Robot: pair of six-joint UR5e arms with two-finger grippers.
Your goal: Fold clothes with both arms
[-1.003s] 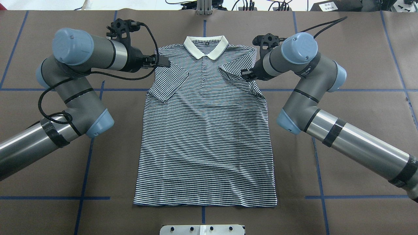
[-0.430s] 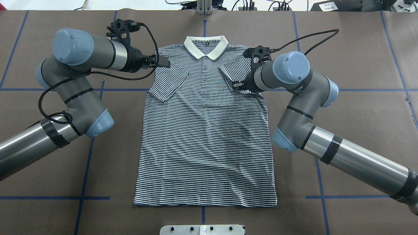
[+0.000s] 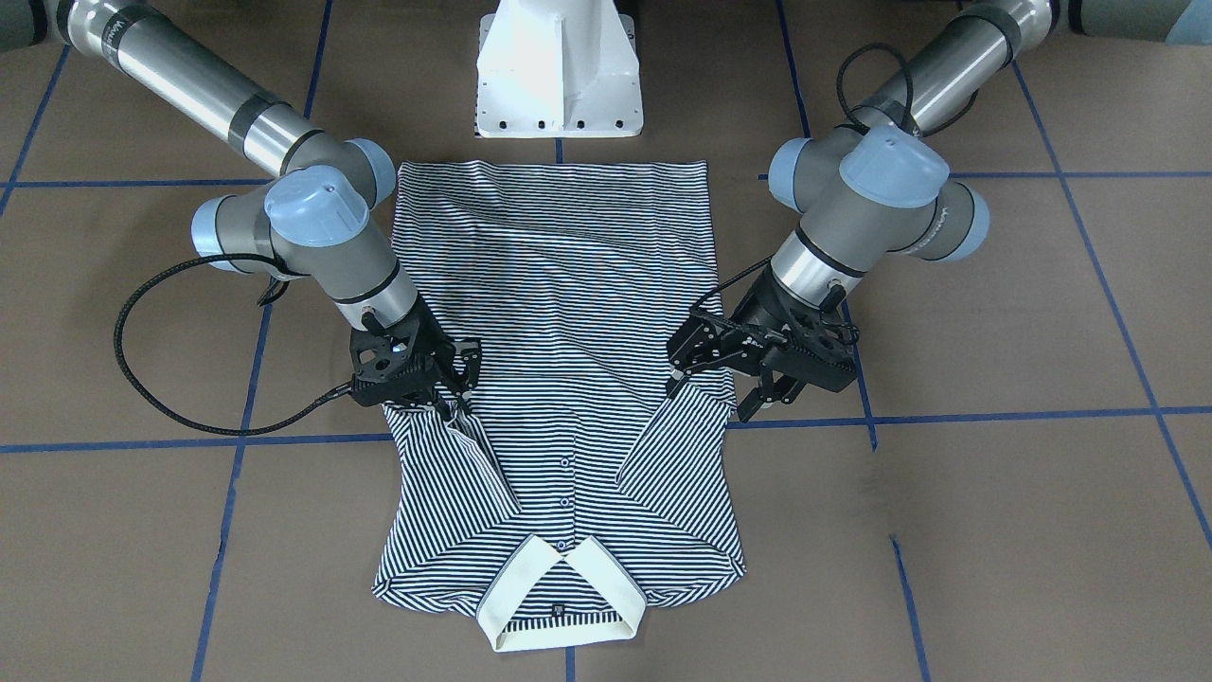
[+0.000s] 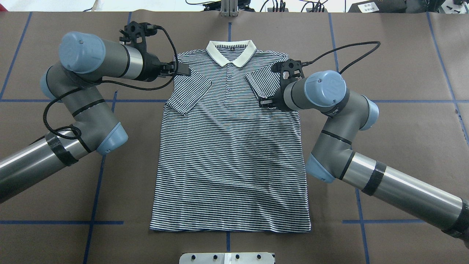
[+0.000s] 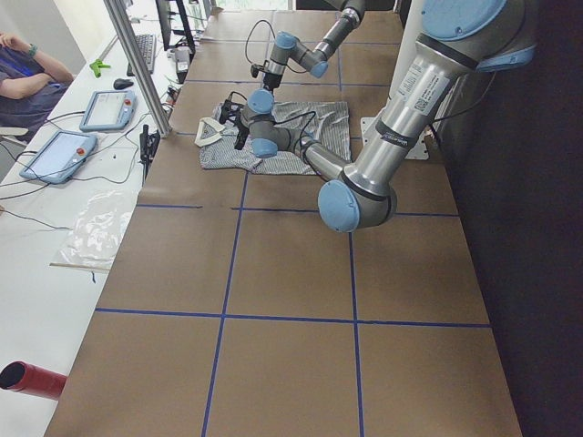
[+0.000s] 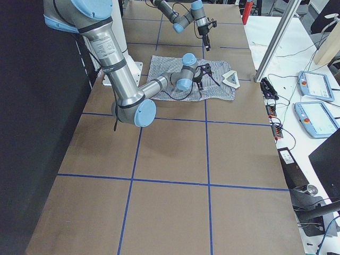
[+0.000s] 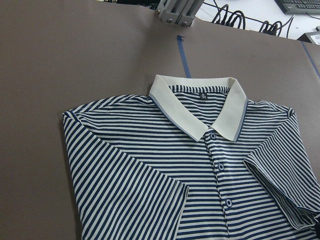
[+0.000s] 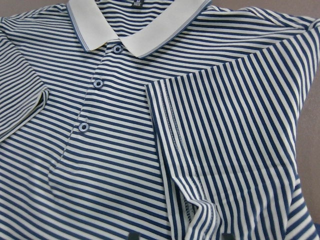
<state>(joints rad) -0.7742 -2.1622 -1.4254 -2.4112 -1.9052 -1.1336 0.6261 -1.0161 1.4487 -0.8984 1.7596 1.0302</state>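
The navy-and-white striped polo shirt (image 4: pixel 231 154) lies flat, cream collar (image 4: pixel 231 51) at the far end, both sleeves folded in over the chest. My right gripper (image 4: pixel 261 102) (image 3: pixel 453 407) is opening at the lower corner of the right sleeve (image 8: pixel 225 125). In the right wrist view the fabric bunches up at the bottom edge between the fingers. My left gripper (image 4: pixel 179 69) (image 3: pixel 710 396) hovers open at the left shoulder beside the folded left sleeve (image 4: pixel 188 95), with nothing in it. The left wrist view holds the shirt (image 7: pixel 150 165) and the table around it.
Brown table cover with blue tape lines. The white pedestal base (image 3: pixel 559 76) stands at the shirt's hem end. A metal post (image 4: pixel 229 7) rises beyond the collar. A side bench with tablets (image 5: pixel 105 109) and a seated person (image 5: pixel 23 73) runs along the far edge.
My right gripper has moved inward and toward the robot across the right chest, taking the sleeve corner with it. The left arm has not moved.
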